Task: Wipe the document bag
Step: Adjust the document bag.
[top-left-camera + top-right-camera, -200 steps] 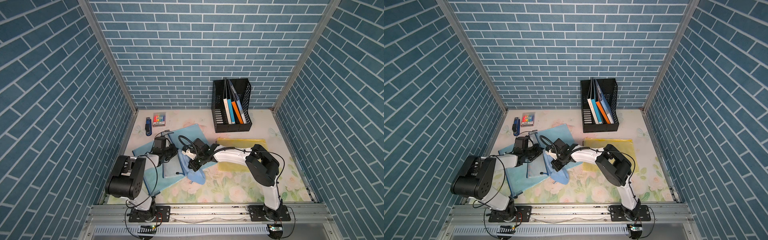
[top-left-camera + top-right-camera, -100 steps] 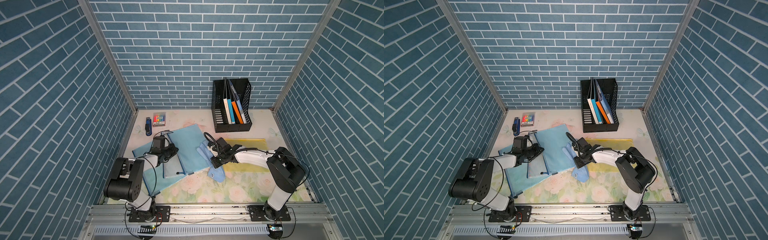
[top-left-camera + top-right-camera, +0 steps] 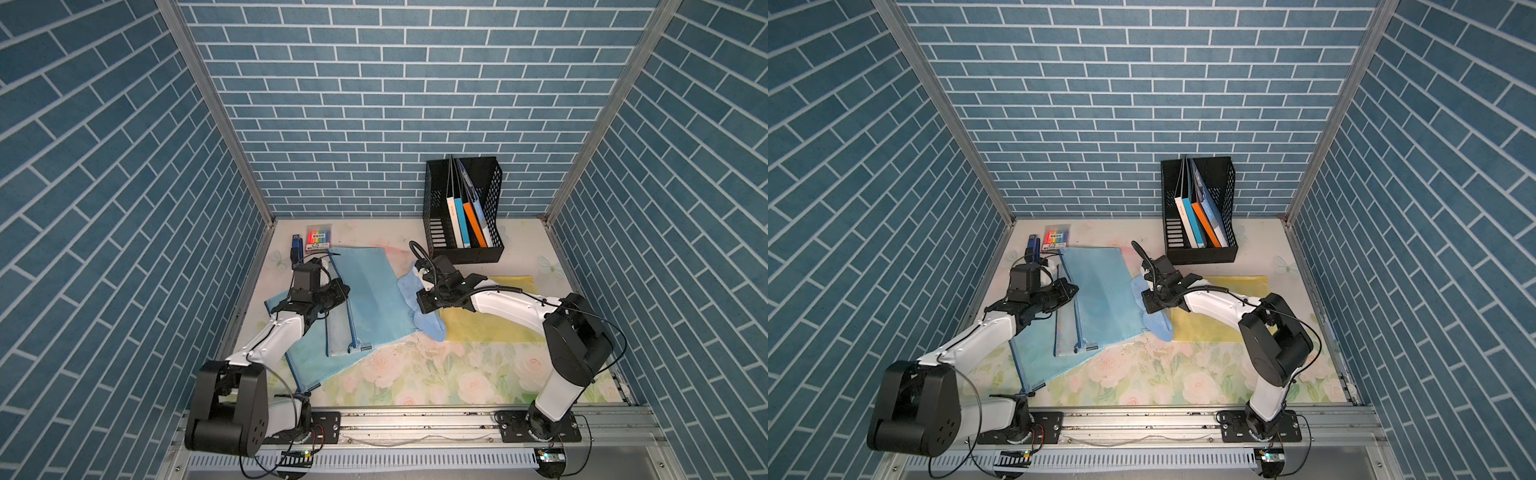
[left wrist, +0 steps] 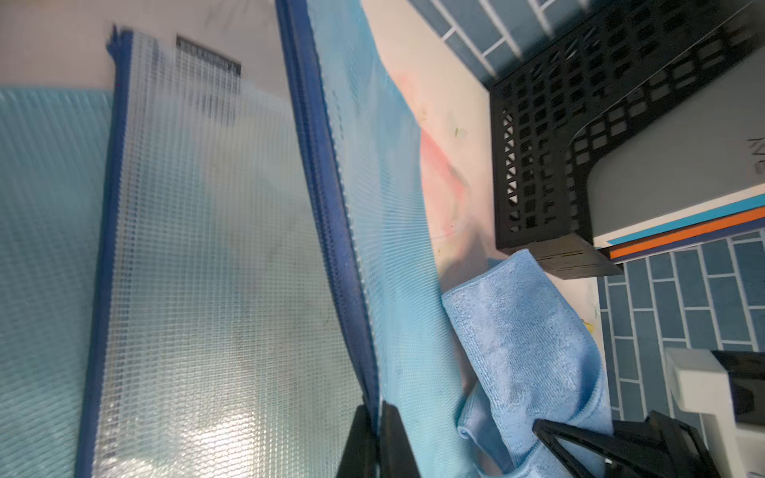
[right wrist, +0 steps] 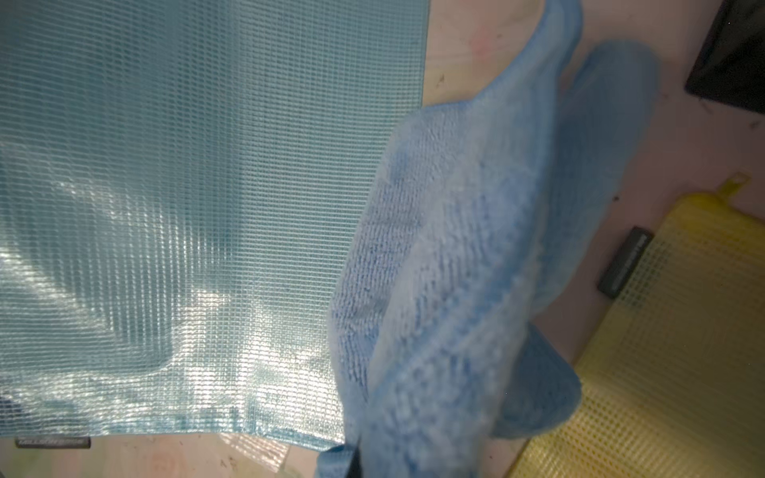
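Note:
A light blue mesh document bag (image 3: 365, 291) lies at the left middle of the table with its zipper edge lifted, also seen in the right wrist view (image 5: 186, 165). My left gripper (image 3: 337, 291) is shut on its dark blue zipper edge (image 4: 327, 198), with the black fingertips (image 4: 358, 438) pinching the edge. My right gripper (image 3: 420, 305) is shut on a blue cloth (image 3: 428, 324), which hangs from the gripper over the bag's right edge. The cloth (image 5: 455, 269) hides the right fingers almost fully.
A clear pouch with a blue zipper (image 3: 347, 332) and another blue mesh bag (image 3: 316, 361) lie under the document bag. A yellow mesh bag (image 3: 498, 328) lies under the right arm. A black file rack (image 3: 461, 212), a highlighter pack (image 3: 318, 239) and a small blue item (image 3: 296, 245) stand at the back.
My right gripper has dragged the blue cloth to the right across the document bag, from near its zipper side to its right edge. The left gripper has kept its hold and raised the zipper edge.

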Robot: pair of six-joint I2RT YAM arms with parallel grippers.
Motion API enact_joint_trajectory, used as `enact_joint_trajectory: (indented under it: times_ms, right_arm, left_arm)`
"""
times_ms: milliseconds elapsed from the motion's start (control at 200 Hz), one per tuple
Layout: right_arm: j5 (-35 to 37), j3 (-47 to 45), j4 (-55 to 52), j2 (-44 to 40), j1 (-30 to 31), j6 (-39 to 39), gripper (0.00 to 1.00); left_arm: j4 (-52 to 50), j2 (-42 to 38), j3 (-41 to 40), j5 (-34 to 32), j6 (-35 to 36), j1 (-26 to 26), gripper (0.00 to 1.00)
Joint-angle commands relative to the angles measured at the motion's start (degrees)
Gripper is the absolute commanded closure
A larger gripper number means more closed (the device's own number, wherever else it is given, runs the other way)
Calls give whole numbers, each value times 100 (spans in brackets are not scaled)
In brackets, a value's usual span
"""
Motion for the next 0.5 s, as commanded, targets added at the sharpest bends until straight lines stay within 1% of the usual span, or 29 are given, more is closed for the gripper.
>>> enact_joint_trajectory:
  times_ms: [0,150,255,345,420,495]
  right_arm:
    - [-172,374,29,-287,-25,434,91]
    - [70,799,-442,-320,-27,461,91]
    - [45,1013,-652,-199,-58,350,91]
    - [-171,1245,-769,36,-128,280,91]
    - [-503,1438,-871,277,-132,255,91]
    - [-784,1478,-897,496,-132,251,91]
  left_arm:
    - [-978,-420,448,-322,399,55,100]
    - [-1989,-634,1163,-620,777,55,100]
    - [-2730,-735,1701,-935,1003,46,100]
    - [-3396,-664,2240,-1222,1251,46,100]
    - [-3964,-525,2668,-1420,1473,46,100]
    - [-4472,-384,3085,-1835,1658,46,100]
